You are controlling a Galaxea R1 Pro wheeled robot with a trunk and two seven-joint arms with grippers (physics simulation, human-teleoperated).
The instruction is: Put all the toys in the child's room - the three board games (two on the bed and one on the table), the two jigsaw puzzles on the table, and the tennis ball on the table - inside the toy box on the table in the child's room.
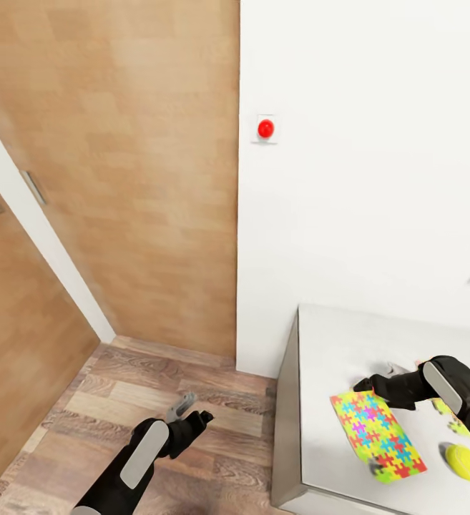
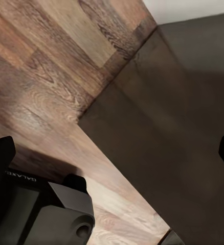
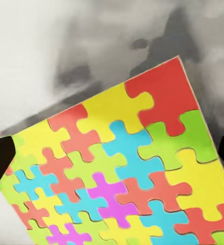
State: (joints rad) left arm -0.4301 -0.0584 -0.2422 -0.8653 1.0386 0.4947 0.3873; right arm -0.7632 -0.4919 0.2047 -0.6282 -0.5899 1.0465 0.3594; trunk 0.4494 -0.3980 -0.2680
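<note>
Right claw [image 1: 369, 384] spread wide above far edge of jigsaw puzzle [image 1: 377, 435] on table [image 1: 335, 343], grasping nothing.

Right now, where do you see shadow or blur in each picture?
Head view: soft blur at the near corner of the jigsaw puzzle. Right wrist view: smudgy grey shadows on the table above the puzzle. Left wrist view: a dark panel, and shadow on the floor beside the robot's body.

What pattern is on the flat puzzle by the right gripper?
The jigsaw puzzle has interlocking pieces in red, yellow, green, blue and magenta, clearest in the right wrist view.
</note>
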